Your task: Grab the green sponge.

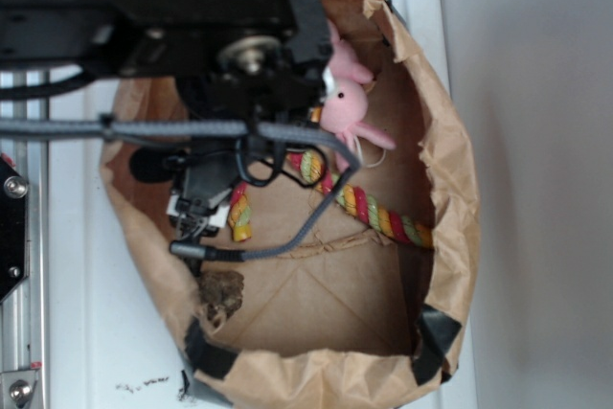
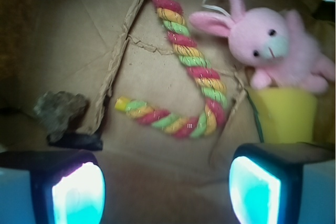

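Hand [image 2: 167,190] wide open, holds nothing — green sponge [image 2: 286,115] just beyond rt finger [image 2: 273,182].

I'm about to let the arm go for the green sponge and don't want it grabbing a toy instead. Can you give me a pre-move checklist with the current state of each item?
1. Green sponge located: ok, yellow block at right in the wrist view, dark green edge along its left side.
2. Gripper open and empty: ok, both fingers spread, nothing between them.
3. Gripper centred on the sponge: not ok, the sponge sits above the right finger, not in the gap.
4. Sponge top free: not ok, the pink bunny overlaps its upper edge.
5. Striped rope clear of the path: cannot tell, its bend lies just left of the sponge.
6. Sponge visible in the exterior view: not ok, the arm hides it.
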`<state>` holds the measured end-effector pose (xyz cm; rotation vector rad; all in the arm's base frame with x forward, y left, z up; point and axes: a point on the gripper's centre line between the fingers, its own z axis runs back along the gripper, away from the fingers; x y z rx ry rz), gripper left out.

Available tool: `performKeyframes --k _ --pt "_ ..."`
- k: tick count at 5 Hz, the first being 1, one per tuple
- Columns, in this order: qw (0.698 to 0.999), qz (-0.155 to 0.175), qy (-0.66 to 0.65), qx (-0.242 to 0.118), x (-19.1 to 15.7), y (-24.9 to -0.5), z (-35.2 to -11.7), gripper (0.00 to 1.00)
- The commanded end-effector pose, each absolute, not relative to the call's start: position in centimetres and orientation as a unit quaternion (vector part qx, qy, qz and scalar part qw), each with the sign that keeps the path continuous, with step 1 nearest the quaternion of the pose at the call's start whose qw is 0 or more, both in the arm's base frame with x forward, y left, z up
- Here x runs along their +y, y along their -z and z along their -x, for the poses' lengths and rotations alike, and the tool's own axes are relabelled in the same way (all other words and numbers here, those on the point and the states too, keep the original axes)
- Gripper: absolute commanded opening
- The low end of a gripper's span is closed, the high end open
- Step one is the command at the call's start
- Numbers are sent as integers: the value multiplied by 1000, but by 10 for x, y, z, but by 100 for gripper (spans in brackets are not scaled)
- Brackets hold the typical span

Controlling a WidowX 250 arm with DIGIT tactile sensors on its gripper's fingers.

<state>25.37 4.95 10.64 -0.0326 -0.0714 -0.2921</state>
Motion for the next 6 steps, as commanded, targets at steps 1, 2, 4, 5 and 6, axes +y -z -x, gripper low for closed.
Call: performKeyframes --k 1,2,4,5,6 --pt "993 -44 93 -53 90 -117 -260 100" --pt "995 -58 69 -51 99 -117 -260 100" --pt "995 -58 69 -51 99 -117 -260 100" --pt "995 -58 69 -51 99 -117 -260 100" --pt "988 -54 128 -73 72 -118 -254 100"
